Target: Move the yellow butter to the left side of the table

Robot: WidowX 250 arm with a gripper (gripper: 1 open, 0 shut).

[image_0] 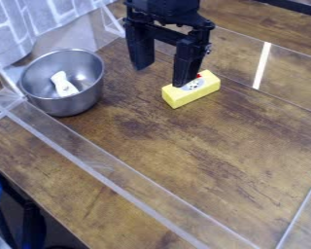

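A black two-fingered gripper point(163, 60) points straight down with its jaws spread wide over a dark brown wood-grain table point(185, 165) edged in clear plastic strips. The small yellow rectangular butter block point(192, 89) with its white label lies just below and beside the right-hand finger, whose tip overlaps it; contact cannot be confirmed. Well off to the other side sits a round metal bowl point(62, 82). The arm is cut off at the top edge.

The black gripper point(165, 64) hangs with jaws spread wide above the table point(185, 165), one finger right at the yellow butter point(192, 89) near the far edge. A metal bowl point(62, 82) holding a pale object sits toward the far-left corner.
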